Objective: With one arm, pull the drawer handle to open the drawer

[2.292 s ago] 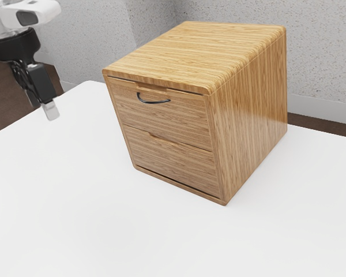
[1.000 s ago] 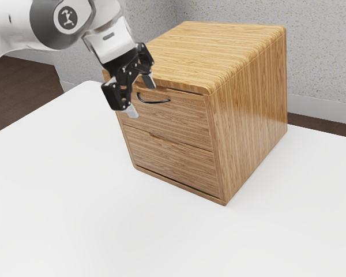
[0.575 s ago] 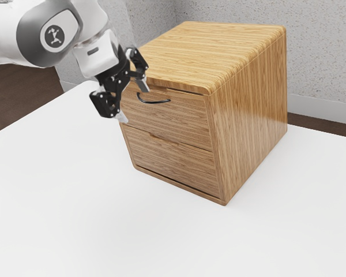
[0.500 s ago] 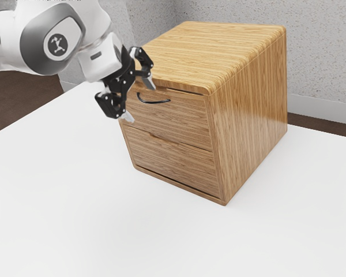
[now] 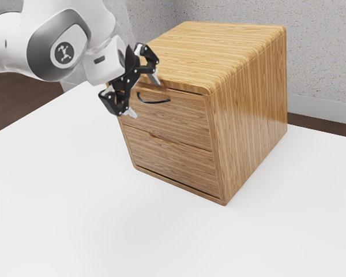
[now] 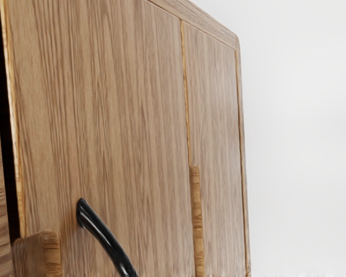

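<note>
Two black fingers [image 5: 120, 105] of the gripper [image 5: 142, 97] are standing wide apart, clamping nothing, in front of the top drawer [image 5: 176, 118] of the wooden cabinet [image 5: 219, 52], which is sitting on the white table [image 5: 75, 202]. In the exterior view one finger is hanging above the drawer handle [image 5: 157, 101] and the other below it, toward that view's left, so the handle's near end is lining up with the gap between them. Whether either finger is touching it, I cannot tell. In the wrist view the handle [image 6: 104, 238] is curving off the drawer front just under the hand. The drawer is sitting flush with the cabinet.
</note>
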You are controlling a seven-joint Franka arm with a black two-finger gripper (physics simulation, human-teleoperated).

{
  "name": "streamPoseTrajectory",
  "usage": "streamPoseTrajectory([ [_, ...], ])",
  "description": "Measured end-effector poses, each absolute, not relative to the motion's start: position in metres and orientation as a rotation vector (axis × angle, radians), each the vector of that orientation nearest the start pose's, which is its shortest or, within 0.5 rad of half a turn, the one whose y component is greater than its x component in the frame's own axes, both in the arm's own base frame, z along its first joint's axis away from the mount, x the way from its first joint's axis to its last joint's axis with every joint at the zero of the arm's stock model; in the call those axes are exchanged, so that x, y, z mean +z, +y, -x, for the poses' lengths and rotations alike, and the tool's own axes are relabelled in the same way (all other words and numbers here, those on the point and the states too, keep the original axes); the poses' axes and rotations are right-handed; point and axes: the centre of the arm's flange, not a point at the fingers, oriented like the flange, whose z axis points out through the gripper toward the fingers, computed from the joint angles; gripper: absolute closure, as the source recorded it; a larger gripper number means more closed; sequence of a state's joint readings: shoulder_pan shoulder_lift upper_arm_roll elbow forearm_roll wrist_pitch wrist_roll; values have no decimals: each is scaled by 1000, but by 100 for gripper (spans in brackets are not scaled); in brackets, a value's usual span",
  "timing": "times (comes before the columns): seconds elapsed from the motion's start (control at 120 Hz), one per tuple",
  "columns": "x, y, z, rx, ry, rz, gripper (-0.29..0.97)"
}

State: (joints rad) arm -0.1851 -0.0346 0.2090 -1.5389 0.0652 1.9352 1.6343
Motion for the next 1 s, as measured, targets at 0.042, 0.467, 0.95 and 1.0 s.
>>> streamPoseTrajectory([
  [0.042,696,24,-574,-337,2001,1911,0],
  [0.467,679,49,-574,-268,2005,1940,0],
  [0.95,664,26,-583,-245,2072,1899,-7],
  [1.0,663,26,-584,-244,2073,1898,-7],
])
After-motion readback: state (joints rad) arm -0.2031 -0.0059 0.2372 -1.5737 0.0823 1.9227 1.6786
